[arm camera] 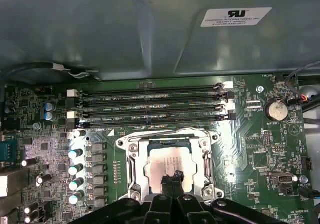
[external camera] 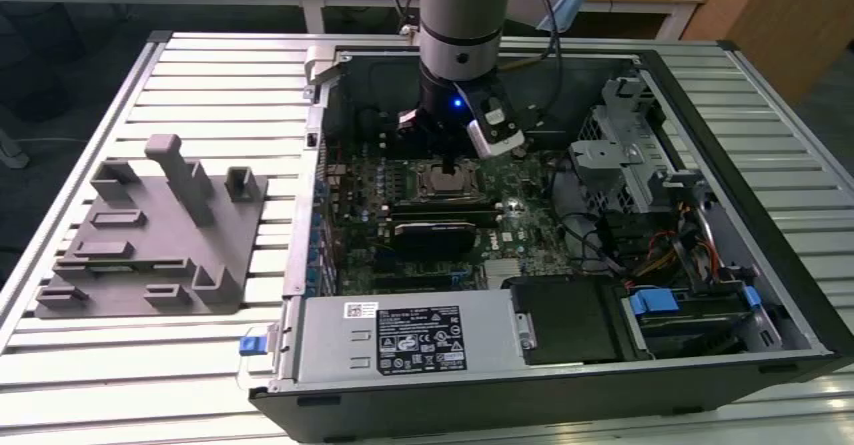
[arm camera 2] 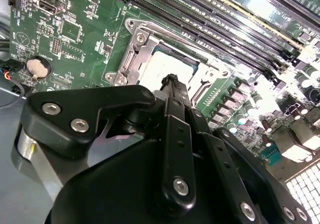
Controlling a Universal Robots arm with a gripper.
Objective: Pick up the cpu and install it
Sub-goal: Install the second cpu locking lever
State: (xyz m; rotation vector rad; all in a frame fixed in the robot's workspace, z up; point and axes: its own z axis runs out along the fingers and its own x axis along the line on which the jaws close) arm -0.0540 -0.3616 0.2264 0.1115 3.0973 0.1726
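Silvery metal gleams from the middle of a green motherboard [arm camera: 240, 129], where the cpu [arm camera: 167, 165] lies flat inside its square socket frame [arm camera: 131, 164], set into an open desktop computer case [external camera: 747, 295] on a slatted metal table [external camera: 120, 365]. The arm's black gripper [arm camera: 172, 178] hangs directly above the chip, its two fingertips [arm camera 2: 171, 81] pressed together into a narrow point with nothing between them; the tips sit right over the cpu's pale top, though whether they touch it cannot be told. In both wrist views the chip rests within the frame's metal border, just beside a bank of four long memory slots [arm camera: 150, 103], with a round coin battery [arm camera: 276, 109] well apart near the board's edge. In the exterior view the arm [external camera: 461, 25] reaches down into the case, and a grey plastic fixture [external camera: 147, 235] stands on the table on the exterior view's left, well apart from the case.
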